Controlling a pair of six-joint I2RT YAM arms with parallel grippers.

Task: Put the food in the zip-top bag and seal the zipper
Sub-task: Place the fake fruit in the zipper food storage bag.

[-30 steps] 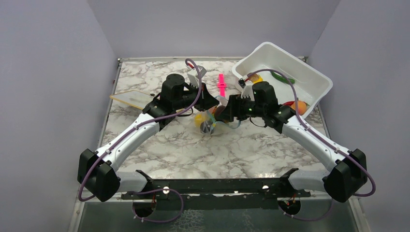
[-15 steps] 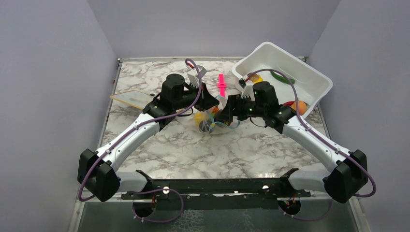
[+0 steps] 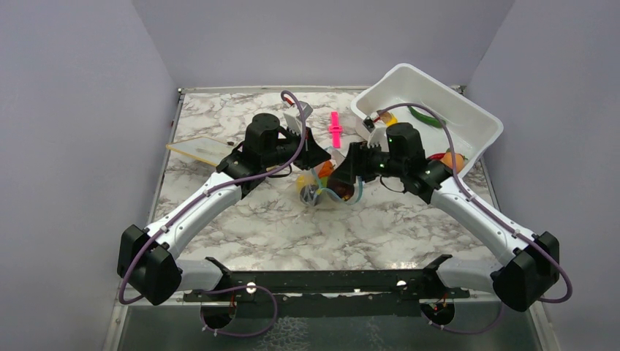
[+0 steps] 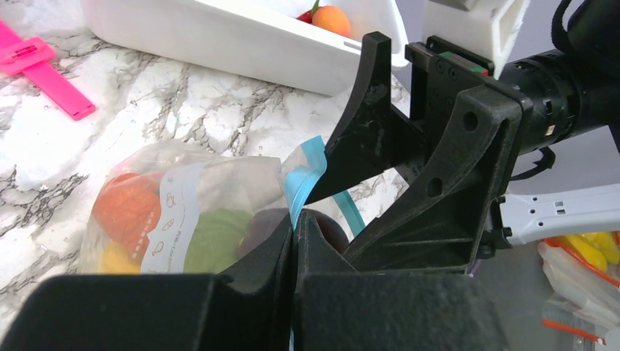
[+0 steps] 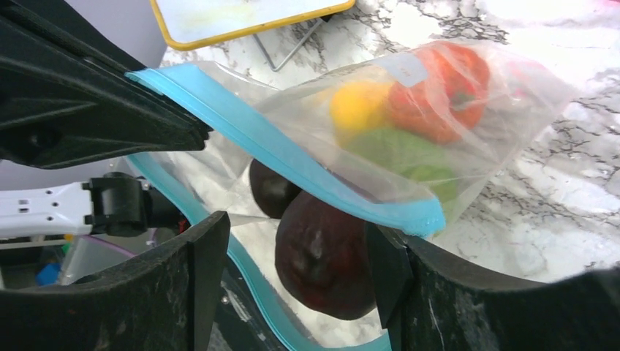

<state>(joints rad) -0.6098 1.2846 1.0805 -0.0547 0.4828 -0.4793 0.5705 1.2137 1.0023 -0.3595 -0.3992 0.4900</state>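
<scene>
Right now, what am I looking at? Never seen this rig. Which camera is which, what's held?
Two robot arms with two-finger grippers stand at the near edge of a marble table. The wide picture is from a fixed camera above and behind them; the other two are from cameras on each wrist. On the table lie a clear zip-top bag with toy food inside, a white tub with more pieces, a pink clip and a yellow-edged board. The left gripper is shut on the bag's blue zipper, holding the mouth up. The right gripper is open, with a dark brown piece between its fingers at the mouth.
</scene>
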